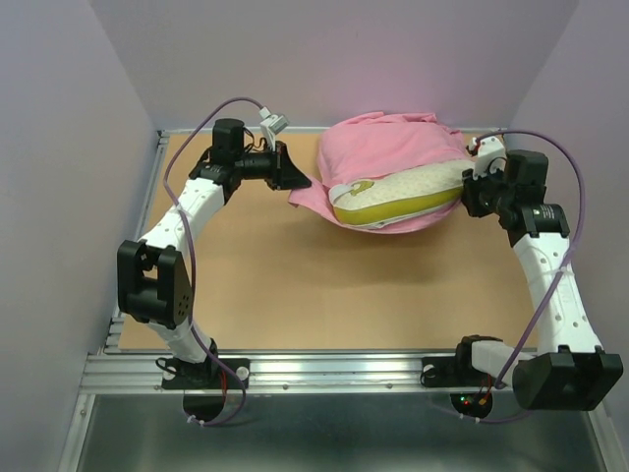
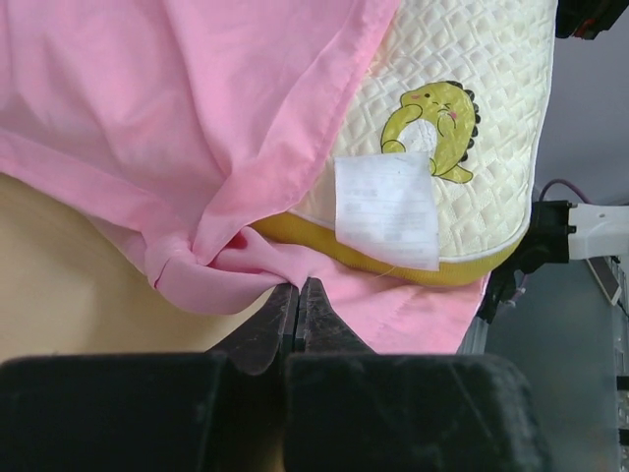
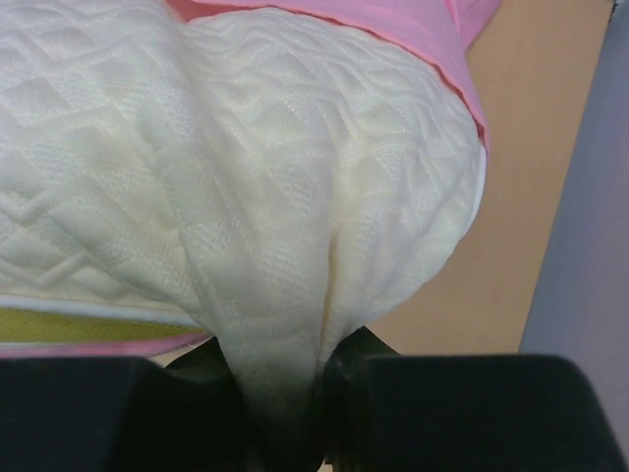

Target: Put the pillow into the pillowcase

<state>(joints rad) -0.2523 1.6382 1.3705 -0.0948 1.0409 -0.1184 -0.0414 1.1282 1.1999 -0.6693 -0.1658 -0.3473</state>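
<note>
The cream pillow (image 1: 398, 195) with its yellow side band is held up between my grippers above the back of the table, partly inside the pink pillowcase (image 1: 378, 147), which covers its top and far side. My left gripper (image 1: 297, 182) is shut, its tips pinching a bunched corner of the pillowcase (image 2: 147, 98) at the pillow's left. The left wrist view shows the pillow (image 2: 472, 59) with a green dinosaur print and a white label. My right gripper (image 1: 470, 192) is shut on a pinch of the pillow's right end (image 3: 246, 147). A pink pillowcase edge (image 3: 432, 25) shows behind it.
The brown tabletop (image 1: 324, 285) is walled by pale panels at the left, back and right. A metal rail (image 1: 324, 374) runs along the near edge by the arm bases. The pillow is held up close to the back wall.
</note>
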